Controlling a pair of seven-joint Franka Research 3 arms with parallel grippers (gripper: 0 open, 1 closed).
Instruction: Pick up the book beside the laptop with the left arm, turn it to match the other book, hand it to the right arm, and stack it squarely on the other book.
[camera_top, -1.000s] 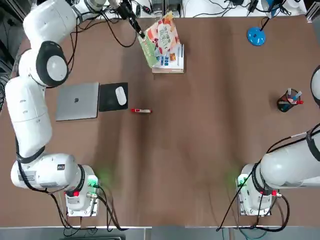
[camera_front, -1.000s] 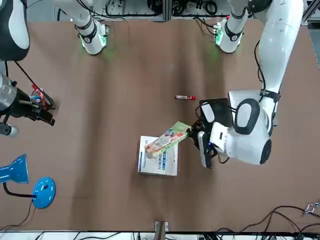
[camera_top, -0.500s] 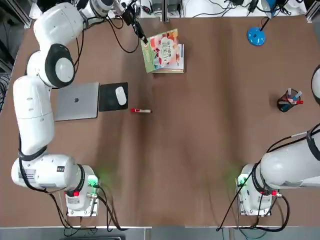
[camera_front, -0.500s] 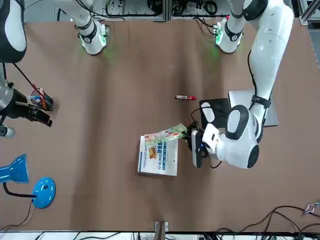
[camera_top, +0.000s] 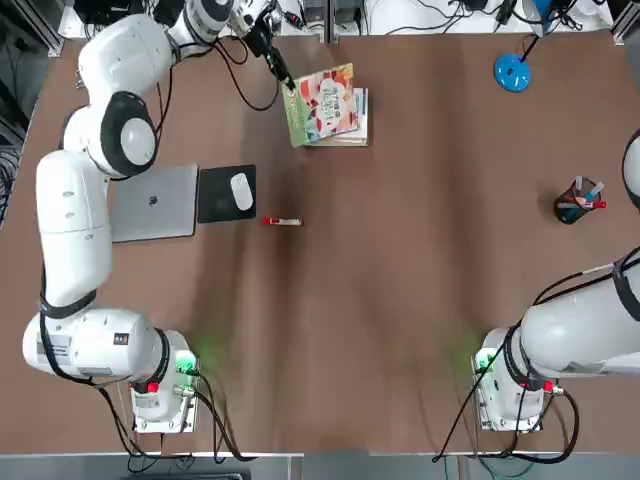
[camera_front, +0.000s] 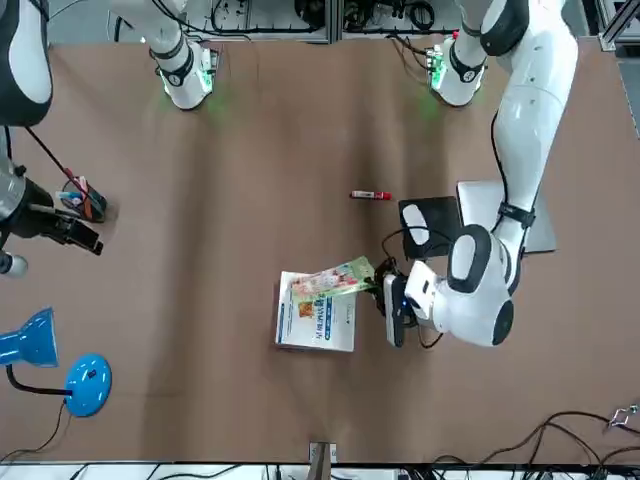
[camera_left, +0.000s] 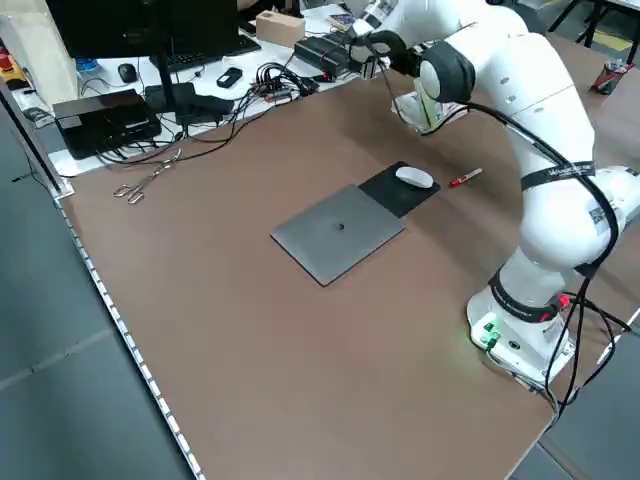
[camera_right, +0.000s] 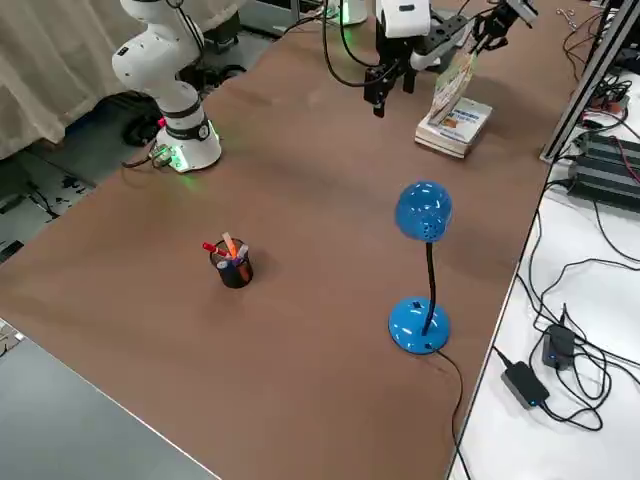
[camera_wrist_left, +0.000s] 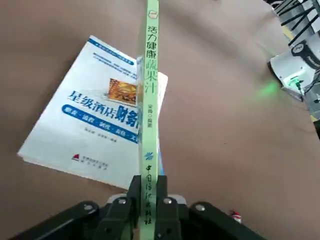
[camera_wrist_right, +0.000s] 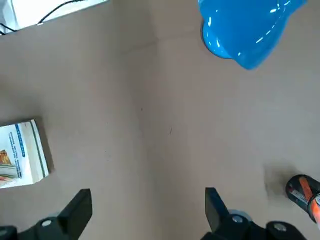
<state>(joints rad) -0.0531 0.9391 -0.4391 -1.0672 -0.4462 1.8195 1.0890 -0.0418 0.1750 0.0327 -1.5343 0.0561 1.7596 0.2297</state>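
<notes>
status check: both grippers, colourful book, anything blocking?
Left gripper shut on thin colourful green-spined book, held over thicker white-covered book. Right gripper open, parked clear. Nothing in the way.

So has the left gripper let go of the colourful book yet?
No, in the left wrist view the left gripper is shut on the colourful book's green spine, above the white book.

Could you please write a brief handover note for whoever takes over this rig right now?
Left gripper: shut on the colourful book, gripping its spine end and holding it tilted above the white book.
Right gripper: open, empty, away from both books, near the blue lamp.
Laptop: flat beside the mouse pad.
Done: book picked up and carried over the white one.
Left: the book still has to be laid squarely on the white book.
</notes>
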